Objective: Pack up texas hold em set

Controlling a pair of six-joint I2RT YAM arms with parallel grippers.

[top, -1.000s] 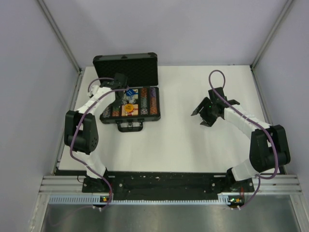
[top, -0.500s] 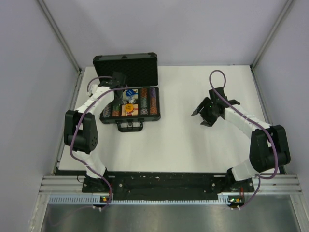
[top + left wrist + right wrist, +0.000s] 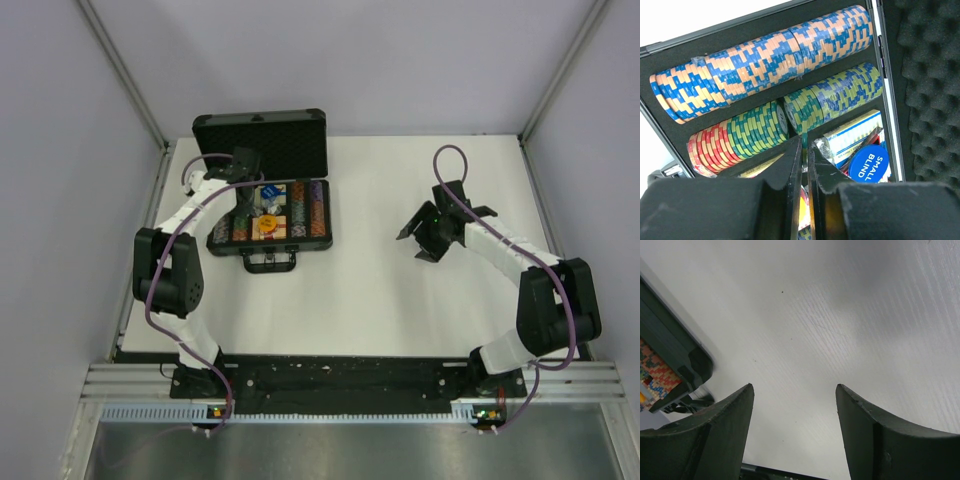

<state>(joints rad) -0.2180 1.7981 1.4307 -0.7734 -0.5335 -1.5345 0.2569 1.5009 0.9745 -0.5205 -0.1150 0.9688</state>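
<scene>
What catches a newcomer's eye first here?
The open black briefcase at far left of the table, its rows of multicoloured chips filling the left wrist view beside a SMALL BLIND disc. The left hand hangs over it, nearly shut; the right hand is open at mid-right.

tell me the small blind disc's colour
The disc is blue with white lettering, clearest in the left wrist view.

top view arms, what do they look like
The left arm and right arm match: white links, bulky black joint housings, and a looping purple cable on each. Their fingers are matte black wedges.
</scene>
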